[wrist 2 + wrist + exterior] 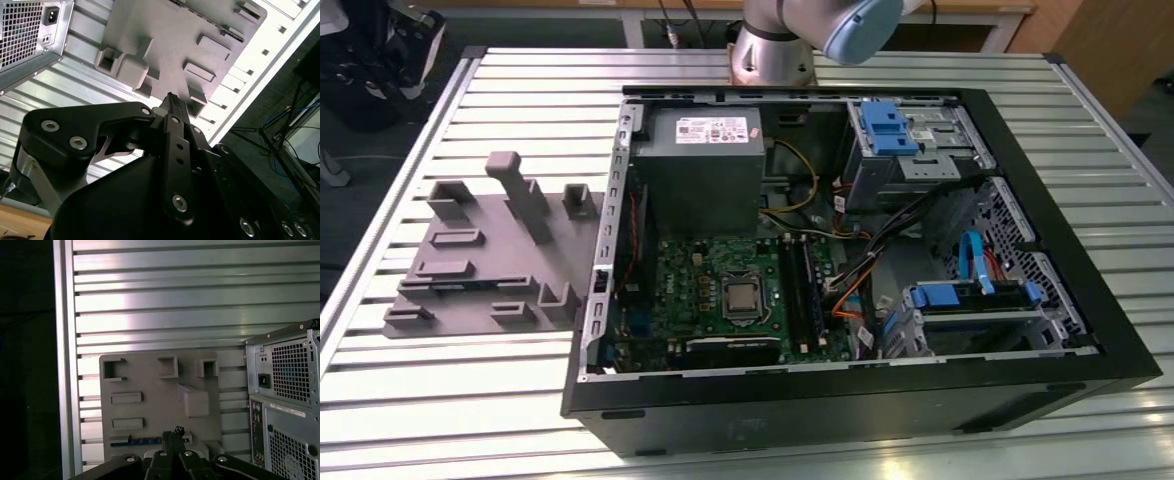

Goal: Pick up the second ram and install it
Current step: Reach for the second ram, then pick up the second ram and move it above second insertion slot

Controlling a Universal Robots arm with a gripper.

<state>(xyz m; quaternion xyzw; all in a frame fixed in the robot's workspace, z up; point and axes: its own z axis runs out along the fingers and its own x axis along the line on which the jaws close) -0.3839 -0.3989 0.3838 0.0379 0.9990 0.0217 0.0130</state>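
Note:
The second ram [137, 441] is a thin blue-green strip lying in a groove of the grey fixture plate [150, 410], toward the plate's front side in the exterior view. In both wrist views my gripper [173, 433] hangs well above that plate. Its two black fingers [170, 107] are pressed together with nothing between them, so it is shut and empty. In the exterior view the open computer case [854, 390] lies on its side, with the green motherboard [720, 290] and its long black memory slots [797, 290] facing up.
The grey fixture plate [480, 255] with raised blocks sits to the exterior view's left of the case on the slatted metal table [1067, 170]. The arm's base [771, 55] stands behind the case. Inside the case are a power supply [698, 165], blue drive brackets [887, 130] and loose cables [854, 280].

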